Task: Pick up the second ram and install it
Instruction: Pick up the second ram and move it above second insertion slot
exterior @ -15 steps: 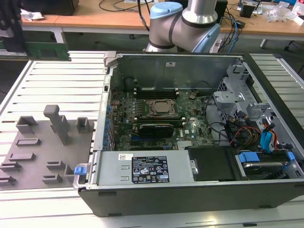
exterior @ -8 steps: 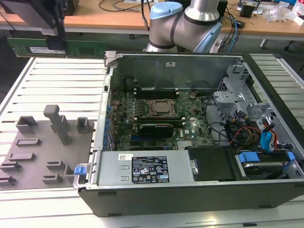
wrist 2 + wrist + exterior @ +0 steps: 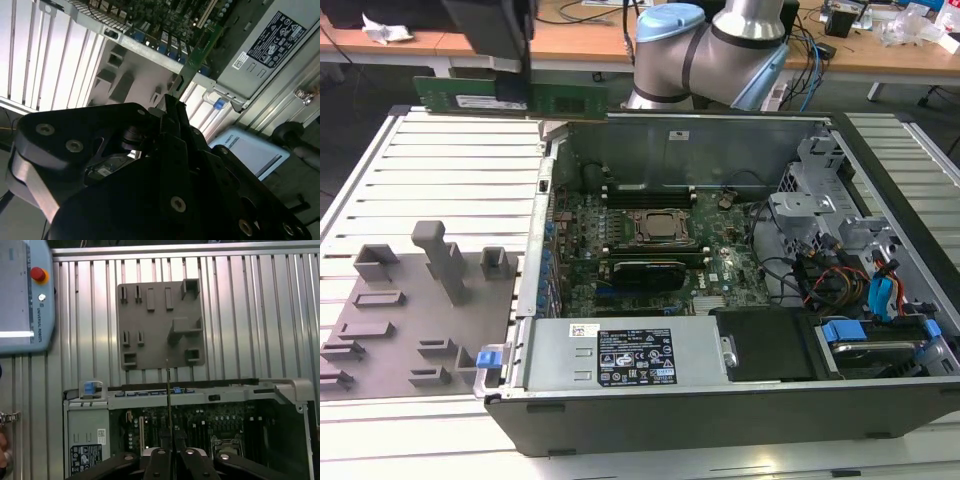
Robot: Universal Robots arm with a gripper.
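Transport step: the gripper (image 3: 512, 92), fingers (image 3: 178, 442) clamped on the second ram (image 3: 570, 100), holds it aloft near the open case (image 3: 740, 420); installation likely requires alignment over the memory slots (image 3: 650, 187).

2nd ram (image 3: 567, 98) | green stick w/ pale label | level, on edge | in air nr case (image 3: 720, 130)

Open computer case (image 3: 720, 420) on slatted table (image 3: 450, 170); holder plate (image 3: 400, 330) beside it on the exterior view's left, robot arm (image 3: 710, 50) behind its far wall. Inside: motherboard (image 3: 720, 255) mid, power supply (image 3: 620, 355) along near wall, drive cage (image 3: 875, 290) at the exterior view's right. Above the case's far corner on the exterior view's left, the gripper (image 3: 512, 88) clamps the second ram (image 3: 570, 99), held level.
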